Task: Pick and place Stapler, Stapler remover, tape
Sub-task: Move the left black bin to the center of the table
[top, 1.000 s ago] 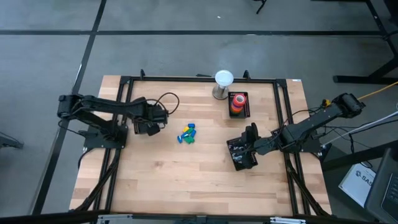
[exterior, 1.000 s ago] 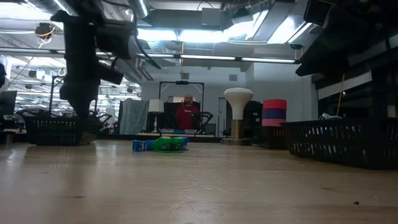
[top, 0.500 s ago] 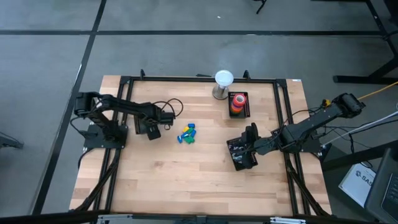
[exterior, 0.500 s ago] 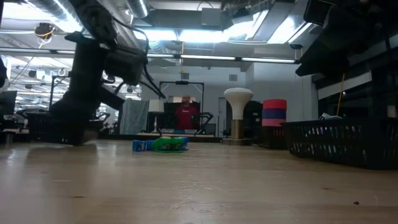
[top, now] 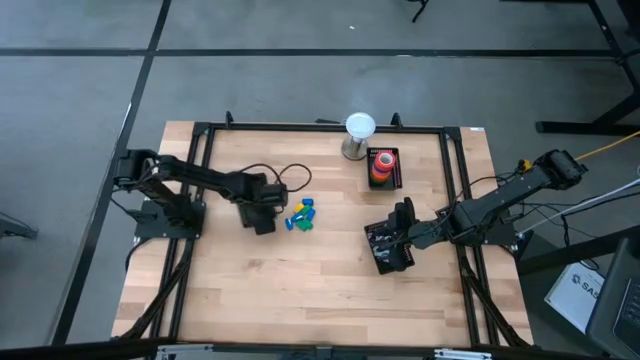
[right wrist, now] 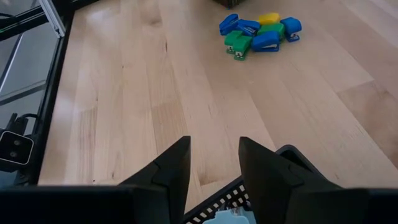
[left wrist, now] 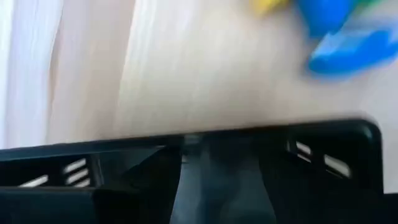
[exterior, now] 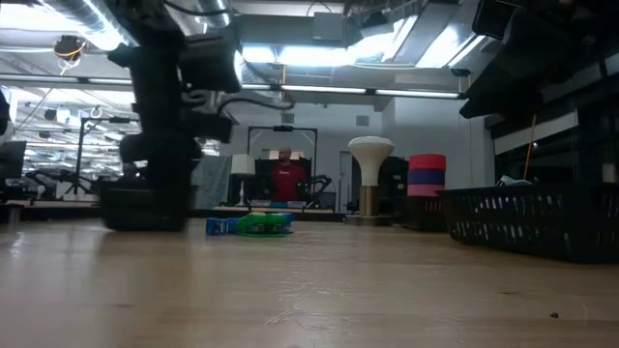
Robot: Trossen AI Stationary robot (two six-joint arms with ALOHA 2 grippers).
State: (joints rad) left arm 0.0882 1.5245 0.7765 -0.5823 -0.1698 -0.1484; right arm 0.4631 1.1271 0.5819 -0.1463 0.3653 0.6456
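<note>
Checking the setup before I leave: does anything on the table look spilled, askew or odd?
Nothing looks damaged. The small blue, green and yellow staplers lie in a loose jumble on the bare table rather than in a basket, right beside the left claw. The tape rolls sit stacked neatly in their black tray.

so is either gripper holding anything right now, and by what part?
Nothing held. Left gripper is open, fingers down in a black basket just short of the blue and green stapler pile; right gripper is open and empty above another black basket.
</note>
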